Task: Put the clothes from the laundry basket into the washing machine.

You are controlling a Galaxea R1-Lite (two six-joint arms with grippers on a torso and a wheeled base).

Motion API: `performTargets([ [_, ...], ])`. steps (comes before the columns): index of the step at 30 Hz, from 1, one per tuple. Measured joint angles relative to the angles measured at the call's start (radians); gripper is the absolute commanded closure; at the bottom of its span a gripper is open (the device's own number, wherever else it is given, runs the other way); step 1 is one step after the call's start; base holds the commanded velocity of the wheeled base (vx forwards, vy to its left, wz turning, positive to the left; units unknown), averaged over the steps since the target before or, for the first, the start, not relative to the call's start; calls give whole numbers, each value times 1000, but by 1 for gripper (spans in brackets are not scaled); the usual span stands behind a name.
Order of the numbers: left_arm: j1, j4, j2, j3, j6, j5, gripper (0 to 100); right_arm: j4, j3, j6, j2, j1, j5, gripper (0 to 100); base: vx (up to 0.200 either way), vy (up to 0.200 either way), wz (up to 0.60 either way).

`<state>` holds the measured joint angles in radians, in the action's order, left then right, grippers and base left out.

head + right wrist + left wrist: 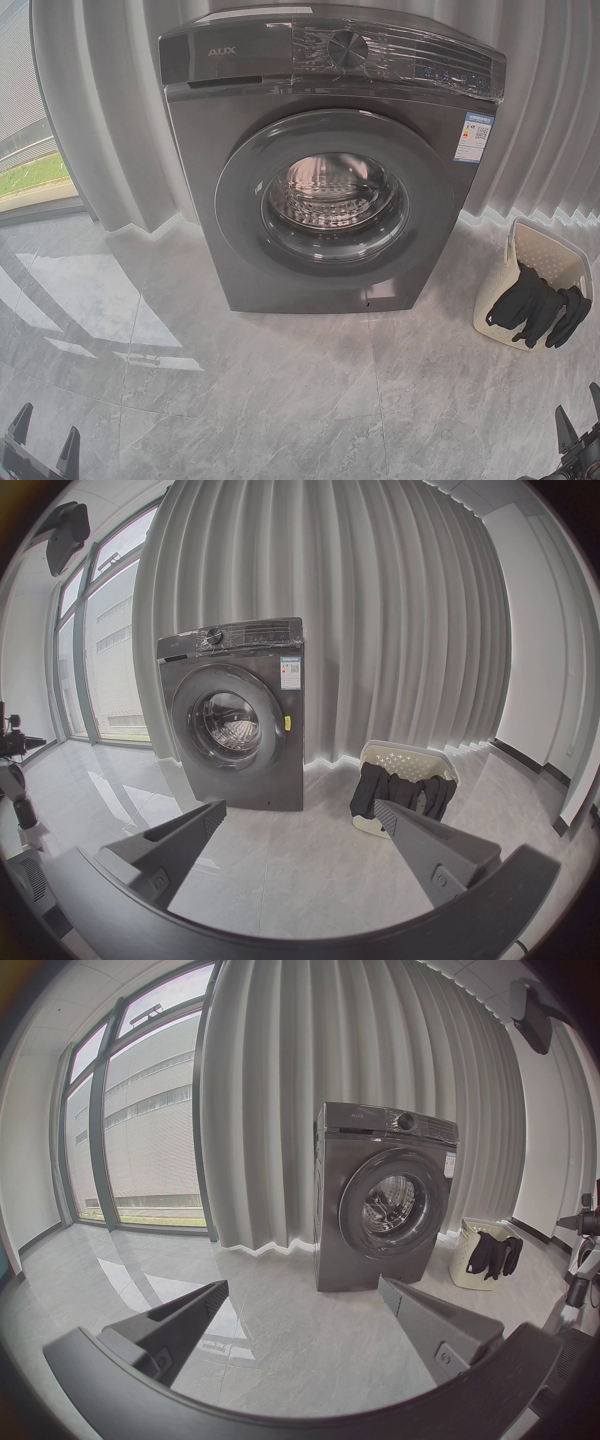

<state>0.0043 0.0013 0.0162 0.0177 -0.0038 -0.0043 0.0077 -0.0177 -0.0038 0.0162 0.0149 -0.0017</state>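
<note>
Ahead of both claws, across a broad run of grey tiled floor (pixel 250 387), stands the grey front-loading washing machine (pixel 325 187), backed by a pleated curtain (pixel 112 125). Its round door (pixel 334 200) appears shut, with the drum seen through the glass. Beyond the right claw (pixel 578 419), beside the machine on that claw's side, sits the cream laundry basket (pixel 553 250), near the machine but not touching it. The black clothes (pixel 537 306) hang over the basket's near rim, part inside and part trailing down the outer wall. Machine and basket are well apart from either claw. The left claw (pixel 44 440) sits low with its fingers spread wide and holds nothing. The right claw is likewise wide open and empty.

Risks, as judged:
- The door looks closed, so a garment brought over would meet glass unless the door is opened first.
- The basket looks light, so a pull on the draped cloth could tip or drag it.
- Limp fabric may trail on the floor or snag on the door ring, and a shallow pinch could drop a piece.

Clearance: floor runs unbroken from the claws to both targets. The curtain hangs just behind the machine and basket. A window (pixel 150 1135) lies far off beyond the left claw. The gap between machine and basket is the tightest spot.
</note>
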Motion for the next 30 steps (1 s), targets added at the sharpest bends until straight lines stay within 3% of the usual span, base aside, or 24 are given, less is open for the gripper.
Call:
performTargets([
  [6, 0, 0, 0, 0, -4, 0, 0, 0, 0, 0, 0, 1, 0, 0, 0, 0, 0],
  [10, 0, -1, 0, 0, -23, 6, 0, 0, 0, 0, 0, 0, 0, 0, 200, 0, 0],
  [17, 0, -1, 0, 0, -4, 4, 0, 0, 0, 0, 0, 0, 0, 0, 29, 0, 0],
  [30, 0, 1, 0, 0, -1, 4, 0, 1, 0, 0, 0, 1, 1, 0, 0, 0, 0],
])
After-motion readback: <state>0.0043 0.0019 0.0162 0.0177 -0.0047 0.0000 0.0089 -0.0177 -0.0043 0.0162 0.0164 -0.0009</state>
